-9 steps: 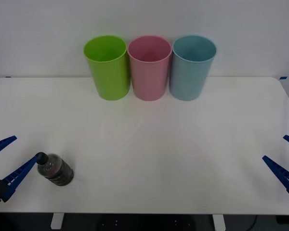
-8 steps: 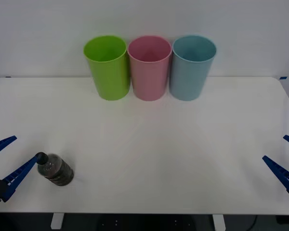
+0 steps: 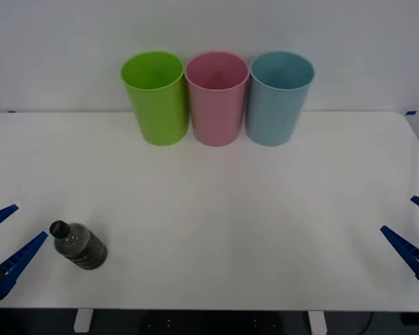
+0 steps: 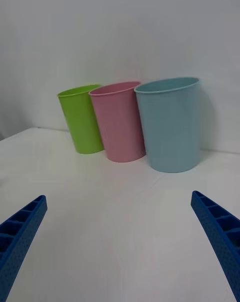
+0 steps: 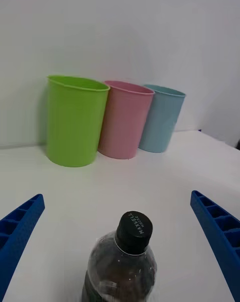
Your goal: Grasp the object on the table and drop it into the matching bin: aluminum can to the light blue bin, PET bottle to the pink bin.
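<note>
Standing at the lower left of the front view, the PET bottle [image 3: 79, 246] is upright on the white table [image 3: 216, 209], its black cap just beside one finger of the left hand [image 3: 5, 243], whose fingers are spread wide. Along the top, lime green bin [image 3: 156, 96], pink bin [image 3: 216, 97] and light blue bin [image 3: 279, 96] stand in a row. At lower right, the right hand [image 3: 413, 232] waits, fingers apart.
</note>
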